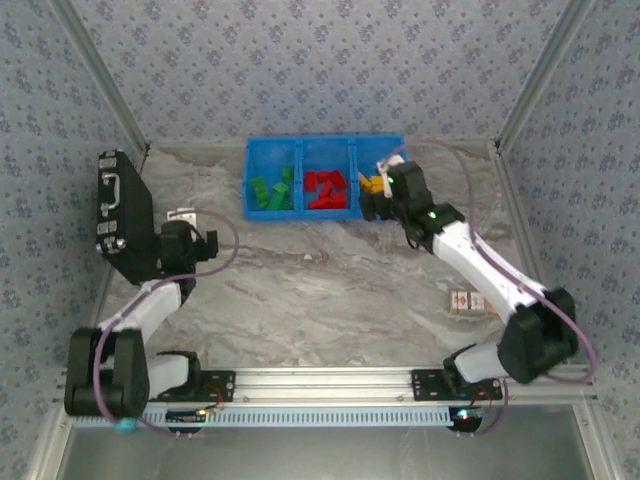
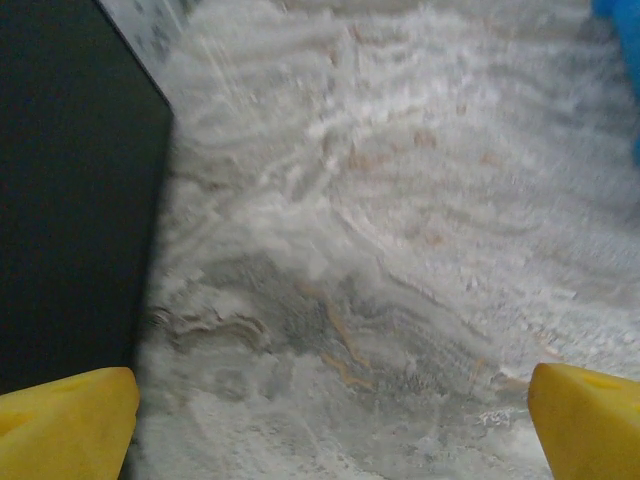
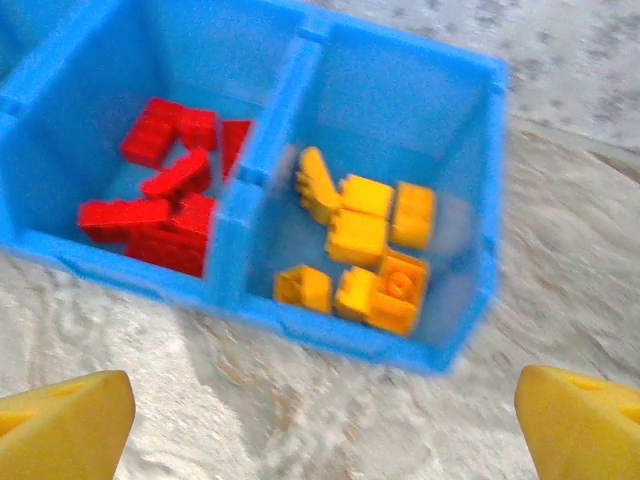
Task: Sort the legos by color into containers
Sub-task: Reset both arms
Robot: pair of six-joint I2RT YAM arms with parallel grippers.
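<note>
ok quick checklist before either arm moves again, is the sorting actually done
1. Green legos alone in the left compartment of the bin: ok
2. Red legos alone in the middle compartment: ok
3. Orange-yellow legos alone in the right compartment: ok
4. Right gripper open, nothing between its fingers: ok
5. Left gripper open, nothing between its fingers: ok
6. Stray bricks on the table: none seen; under the arms, cannot tell

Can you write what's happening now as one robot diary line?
left gripper: open, empty | right gripper: open, empty, at bin | green bricks, red bricks, yellow bricks: separate compartments
</note>
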